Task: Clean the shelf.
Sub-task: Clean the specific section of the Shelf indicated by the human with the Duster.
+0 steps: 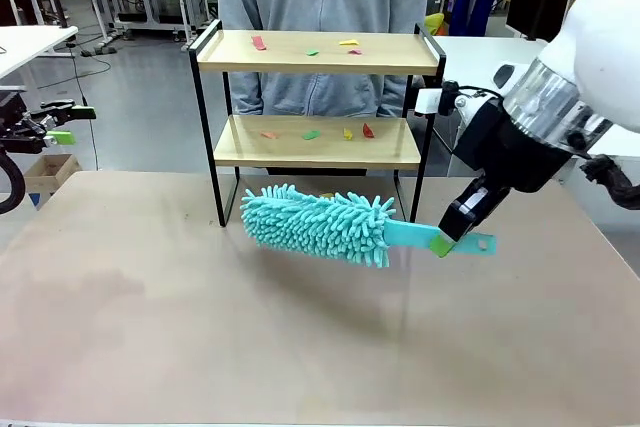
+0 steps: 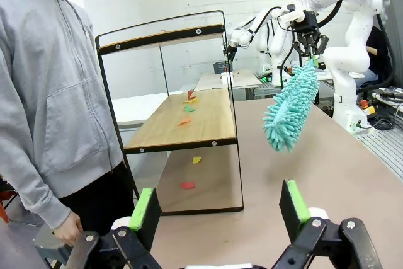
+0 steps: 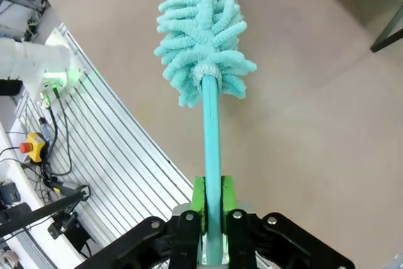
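The bench (image 1: 150,327) carried the shelf (image 1: 390,57) at its far edge, with a person in a grey hoodie (image 1: 320,7) standing just behind the shelf. Both of the shelf's wooden boards faced the robot's side, open at the front.

In front of the shelf hung a teal duster (image 1: 315,224). Its long axis ran roughly along the shelf's front edge. The fluffy head sat before the shelf's legs, below the lower board and toward the shelf's left leg. The handle (image 1: 410,235) trailed off toward the shelf's right side. So the boards lay beyond and above the duster head. Judging from that, the coming move would call for a swing of the head in toward the shelf, as the duster lay along its front rather than pointing into it.

The right claw (image 1: 445,243) was clamped on the handle near its end, off the shelf's right front corner, and that arm was plainly the nearer one. The left claw (image 1: 72,124) was well off the shelf's left side, its jaws wide apart and holding nothing.

Small coloured scraps (image 1: 312,51) lay scattered on the shelf's top board, and more on its lower board. None of them touched the duster.
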`<state>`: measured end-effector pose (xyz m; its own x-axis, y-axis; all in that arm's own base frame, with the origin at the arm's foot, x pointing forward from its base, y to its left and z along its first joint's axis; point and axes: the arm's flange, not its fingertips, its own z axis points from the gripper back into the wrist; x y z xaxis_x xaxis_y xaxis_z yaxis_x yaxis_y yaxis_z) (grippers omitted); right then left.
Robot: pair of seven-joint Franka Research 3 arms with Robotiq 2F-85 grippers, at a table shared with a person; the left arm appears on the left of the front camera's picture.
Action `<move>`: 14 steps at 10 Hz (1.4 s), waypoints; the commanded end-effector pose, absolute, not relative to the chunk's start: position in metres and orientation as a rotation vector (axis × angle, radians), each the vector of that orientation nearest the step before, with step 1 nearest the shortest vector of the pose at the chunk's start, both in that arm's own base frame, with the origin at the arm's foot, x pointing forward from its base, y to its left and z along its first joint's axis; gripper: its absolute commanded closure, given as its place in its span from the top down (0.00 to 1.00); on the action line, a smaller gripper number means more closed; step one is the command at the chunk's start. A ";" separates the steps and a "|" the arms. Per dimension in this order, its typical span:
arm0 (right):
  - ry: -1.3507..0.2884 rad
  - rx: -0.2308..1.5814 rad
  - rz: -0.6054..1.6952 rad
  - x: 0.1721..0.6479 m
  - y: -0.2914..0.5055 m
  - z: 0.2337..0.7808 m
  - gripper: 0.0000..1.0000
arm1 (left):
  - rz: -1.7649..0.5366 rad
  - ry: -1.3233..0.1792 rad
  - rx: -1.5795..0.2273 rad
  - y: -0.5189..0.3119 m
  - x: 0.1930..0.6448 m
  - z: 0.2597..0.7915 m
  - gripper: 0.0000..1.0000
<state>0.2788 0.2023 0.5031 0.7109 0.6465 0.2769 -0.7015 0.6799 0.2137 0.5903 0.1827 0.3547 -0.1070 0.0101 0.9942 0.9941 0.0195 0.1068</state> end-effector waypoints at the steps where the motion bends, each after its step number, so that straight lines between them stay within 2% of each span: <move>1: -0.174 0.310 0.757 0.279 0.196 0.511 0.13 | -1.283 -1.306 -1.140 0.182 0.588 0.356 1.00; 3: -0.180 0.316 0.759 0.280 0.199 0.504 0.13 | -1.283 -1.306 -1.140 0.182 0.588 0.356 1.00; 7: -0.248 0.357 0.596 0.284 0.264 0.451 0.13 | -1.283 -1.306 -1.140 0.182 0.588 0.356 1.00; 10: -0.399 0.347 0.484 0.290 0.303 0.424 0.13 | -1.283 -1.306 -1.140 0.182 0.588 0.356 1.00; 12: -0.450 0.305 0.348 0.303 0.329 0.409 0.13 | -1.283 -1.306 -1.140 0.182 0.588 0.356 1.00; 14: -0.462 0.317 0.318 0.320 0.350 0.401 0.13 | -1.283 -1.306 -1.140 0.182 0.588 0.356 1.00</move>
<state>0.3066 0.3265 0.4013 0.8469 0.2575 0.4653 -0.4006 0.8844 0.2396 0.5903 0.1827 0.3545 -0.1069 0.0101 0.9942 0.9941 0.0196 0.1067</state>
